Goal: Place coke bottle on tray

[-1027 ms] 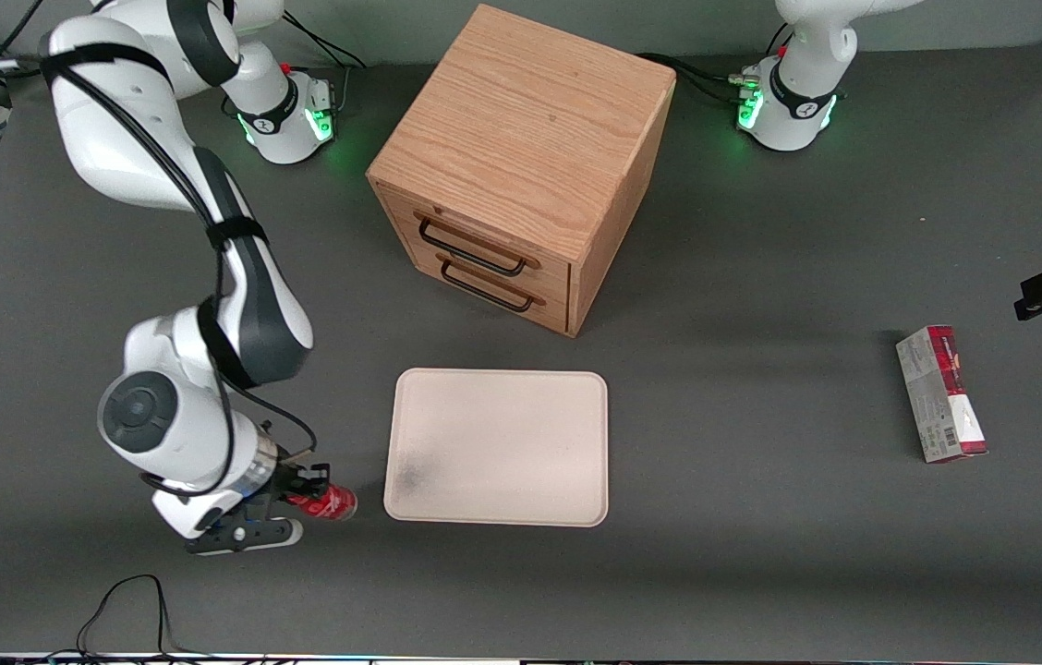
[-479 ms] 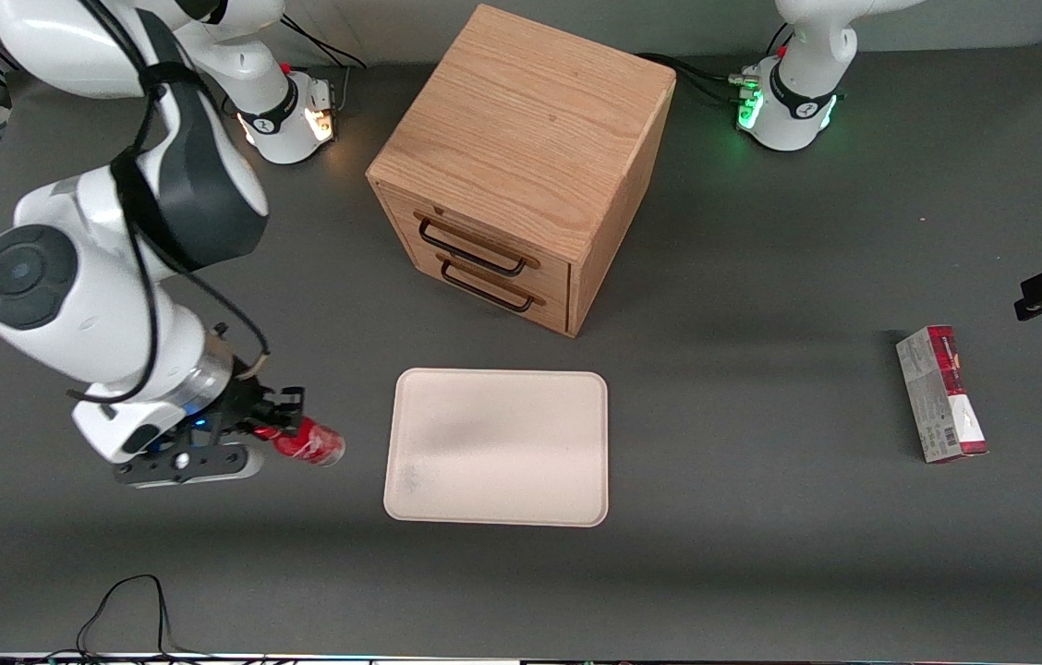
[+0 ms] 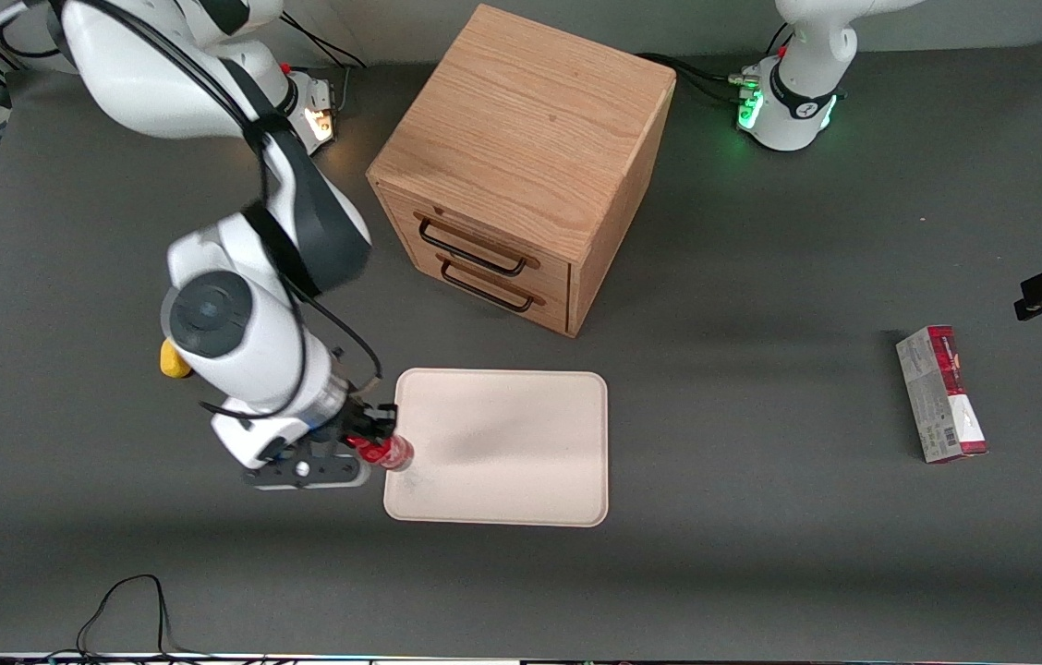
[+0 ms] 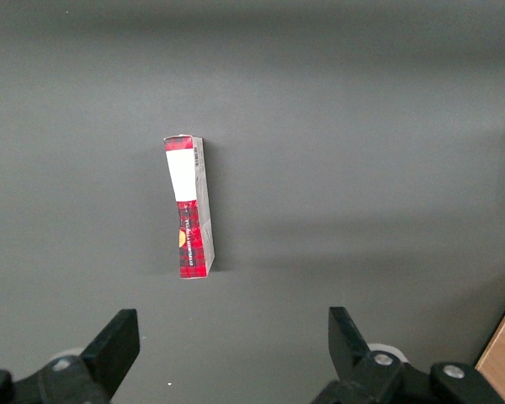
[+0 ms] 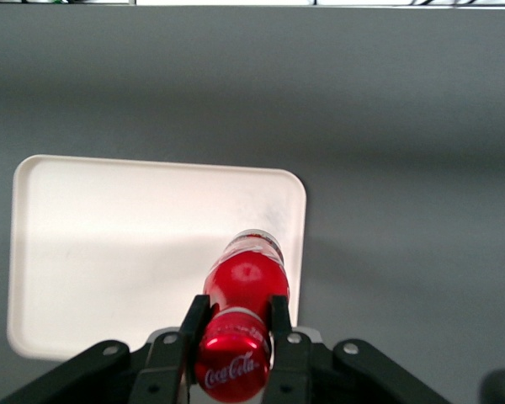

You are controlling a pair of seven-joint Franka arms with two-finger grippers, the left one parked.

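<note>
The jaws (image 5: 234, 324) are clamped on the coke bottle (image 5: 240, 299) near its red cap end, holding it in the air over the edge of the tray (image 3: 521, 480) that lies toward the working arm's end of the surface (image 3: 761, 554). The wooden cabinet (image 3: 521, 139) stands farther from the front camera than the tray. A red-and-grey carton (image 3: 940, 393) lies toward the parked arm's end.

The hand (image 3: 371, 443) holds the coke bottle (image 3: 389, 453) above the bare tray (image 3: 521, 434); the cabinet (image 3: 521, 175) stands farther back.
</note>
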